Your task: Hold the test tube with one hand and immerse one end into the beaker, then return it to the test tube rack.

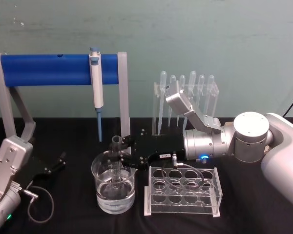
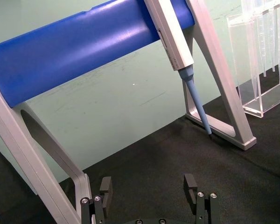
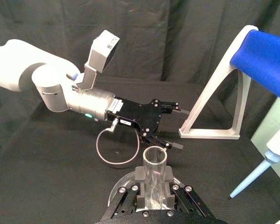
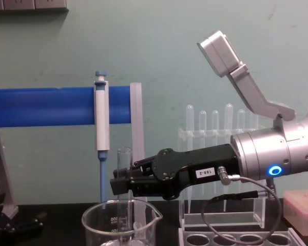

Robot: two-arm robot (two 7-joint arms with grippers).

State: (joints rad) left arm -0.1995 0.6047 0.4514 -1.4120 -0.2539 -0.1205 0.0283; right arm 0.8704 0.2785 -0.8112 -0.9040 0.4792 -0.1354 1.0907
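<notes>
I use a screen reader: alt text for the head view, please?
The right gripper, jaws shut on the upright test tube, holds its lower end inside the part-filled beaker. A clear rack stands beside it; the left gripper rests open at left.

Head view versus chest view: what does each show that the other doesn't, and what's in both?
Head view: water in the beaker, with the test tube's lower end apparently dipped in it. Chest view: white graduation marks on the beaker's wall, a pink box at the right edge. Both: the right end effector shut on the upright tube over the beaker, the hanging pipettor, and the left end effector parked open at the left.
</notes>
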